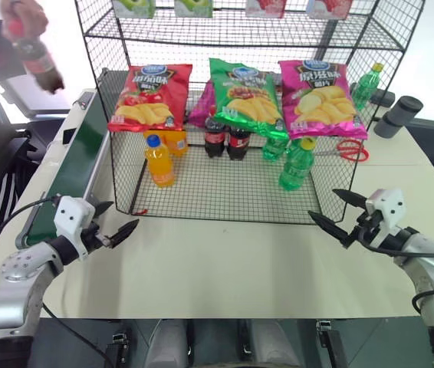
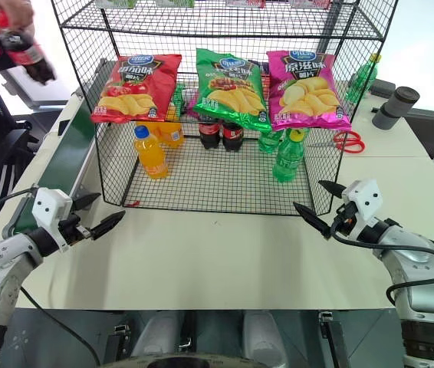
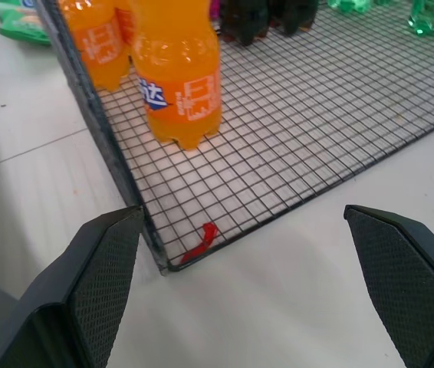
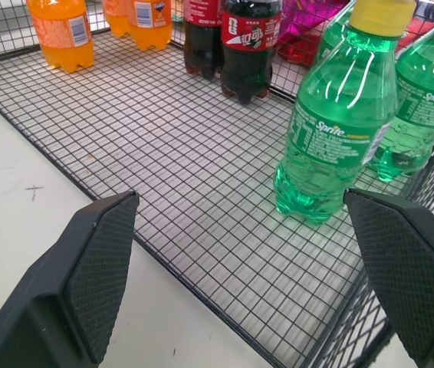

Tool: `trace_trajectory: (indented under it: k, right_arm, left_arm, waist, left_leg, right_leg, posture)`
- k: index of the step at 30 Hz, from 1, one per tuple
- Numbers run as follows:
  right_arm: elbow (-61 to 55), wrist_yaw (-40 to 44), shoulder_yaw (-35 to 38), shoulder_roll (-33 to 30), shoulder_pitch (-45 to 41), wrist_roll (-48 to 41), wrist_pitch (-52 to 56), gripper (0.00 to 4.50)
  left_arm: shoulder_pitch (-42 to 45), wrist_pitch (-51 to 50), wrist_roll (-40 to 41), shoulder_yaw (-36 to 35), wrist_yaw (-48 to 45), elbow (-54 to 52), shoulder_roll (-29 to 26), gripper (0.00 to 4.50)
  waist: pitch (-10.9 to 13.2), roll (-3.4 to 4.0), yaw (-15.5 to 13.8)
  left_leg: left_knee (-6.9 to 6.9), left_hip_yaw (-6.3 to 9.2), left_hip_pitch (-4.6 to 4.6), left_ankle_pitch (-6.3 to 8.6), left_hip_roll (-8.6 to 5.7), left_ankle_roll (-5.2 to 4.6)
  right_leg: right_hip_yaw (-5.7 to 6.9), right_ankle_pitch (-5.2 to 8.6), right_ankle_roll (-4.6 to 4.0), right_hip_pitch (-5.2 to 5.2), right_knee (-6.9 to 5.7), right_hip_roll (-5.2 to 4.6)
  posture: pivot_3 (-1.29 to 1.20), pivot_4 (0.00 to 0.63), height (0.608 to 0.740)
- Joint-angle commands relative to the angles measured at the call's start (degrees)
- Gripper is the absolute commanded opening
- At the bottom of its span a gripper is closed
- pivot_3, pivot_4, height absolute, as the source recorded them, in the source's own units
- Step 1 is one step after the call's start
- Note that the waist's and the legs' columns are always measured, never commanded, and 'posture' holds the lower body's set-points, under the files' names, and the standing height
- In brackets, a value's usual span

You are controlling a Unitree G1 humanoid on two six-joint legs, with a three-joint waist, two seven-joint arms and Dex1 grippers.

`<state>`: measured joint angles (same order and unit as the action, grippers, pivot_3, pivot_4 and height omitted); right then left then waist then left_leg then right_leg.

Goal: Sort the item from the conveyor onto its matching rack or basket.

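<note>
Left eye view: a person's hand [image 1: 25, 19] holds the cola bottle [image 1: 37, 57] above the conveyor [image 1: 71, 172]. Left gripper [image 1: 113, 228] and right gripper [image 1: 340, 213] wait spread, empty, before the wire basket [image 1: 225, 211]; next it must land, then be grasped.

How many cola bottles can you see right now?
3: two cola bottles stand side by side at the basket's back middle; a person's hand holds a third above the conveyor. Chip bags may hide more.
</note>
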<state>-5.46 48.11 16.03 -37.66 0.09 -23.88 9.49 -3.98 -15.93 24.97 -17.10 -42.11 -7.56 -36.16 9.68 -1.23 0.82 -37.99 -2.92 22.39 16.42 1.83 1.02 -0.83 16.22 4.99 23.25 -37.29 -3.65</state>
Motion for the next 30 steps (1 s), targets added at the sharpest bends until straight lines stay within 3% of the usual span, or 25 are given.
trace_trajectory:
  k: [1, 7, 15, 30]
  right_arm:
    - [-1.99, 0.24, 0.14, 0.06, -1.24, -0.98, -0.21, 4.45]
    - [-4.29, 0.57, -2.53, 0.94, -2.99, -1.48, 1.56, 4.45]
    - [-10.15, -0.62, -8.14, 4.73, -4.56, -1.90, 3.91, 4.45]
    - [-21.46, -3.57, -18.31, 10.21, -1.91, -2.00, 7.21, 4.45]
  left_arm:
    - [0.95, 0.83, 2.10, -4.50, 2.07, -1.14, 0.63, 4.50]
    - [4.54, 4.12, 2.12, -10.54, 8.60, 2.78, 3.58, 4.50]
    - [7.11, 7.73, -1.29, -12.20, 16.29, 8.55, 5.15, 4.50]
    - [8.36, 7.65, -0.88, -12.06, 18.17, 12.03, 5.58, 4.50]
  waist:
    - [0.00, 0.00, -0.03]
    - [0.00, -0.01, -0.06]
    - [0.00, -0.02, -0.07]
    - [-0.01, -0.03, 0.04]
  left_leg:
    - [0.00, 0.00, 0.00, 0.00, 0.00, 0.00]
    - [0.00, 0.01, 0.00, 0.00, -0.01, 0.00]
    - [0.00, 0.00, 0.02, 0.00, -0.02, -0.01]
    - [0.01, 0.04, 0.03, 0.01, -0.01, 0.00]
  right_leg:
    - [0.00, 0.00, 0.00, 0.00, 0.00, 0.00]
    - [0.02, -0.01, 0.03, -0.01, 0.00, 0.00]
    - [0.05, -0.11, 0.20, 0.00, 0.02, 0.03]
    - [0.06, -0.11, 0.19, 0.02, 0.03, 0.00]
  posture:
    - [0.00, 0.150, 0.740]
    - [0.00, 0.150, 0.740]
    - [0.00, 0.150, 0.740]
    - [0.00, 0.150, 0.740]
